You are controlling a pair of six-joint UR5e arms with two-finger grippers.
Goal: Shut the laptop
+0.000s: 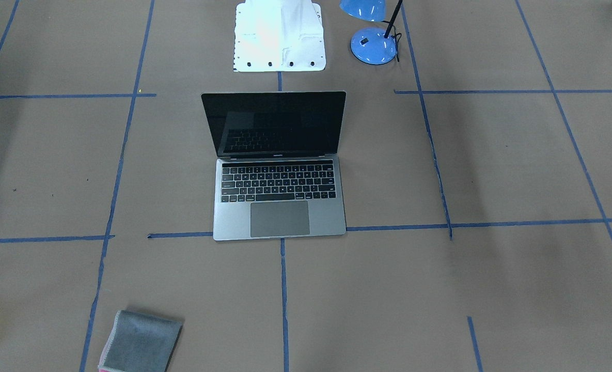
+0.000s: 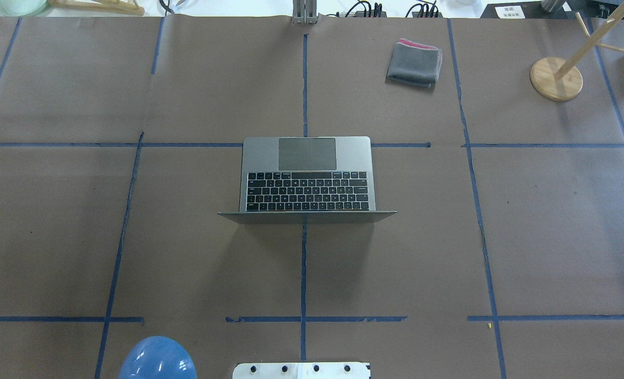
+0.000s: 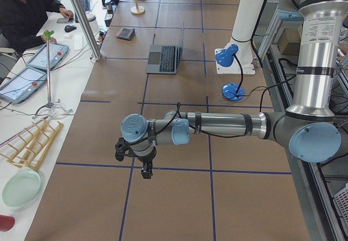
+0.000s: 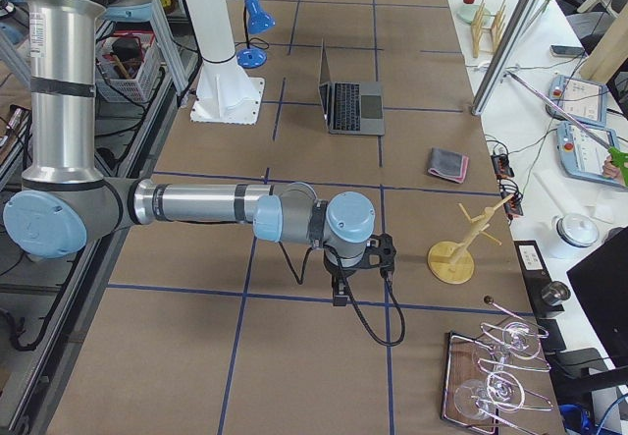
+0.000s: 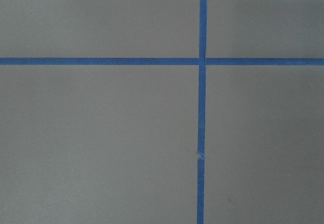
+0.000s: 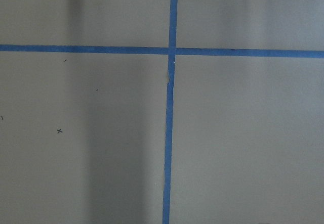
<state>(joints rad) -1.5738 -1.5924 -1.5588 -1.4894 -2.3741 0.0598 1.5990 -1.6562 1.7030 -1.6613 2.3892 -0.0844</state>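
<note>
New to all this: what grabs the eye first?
An open grey laptop sits in the middle of the table, its dark screen facing away from the robot. A bright blue desk lamp stands beside the robot's white base. The left arm and right arm stretch out near its ends, far from the laptop.
</note>
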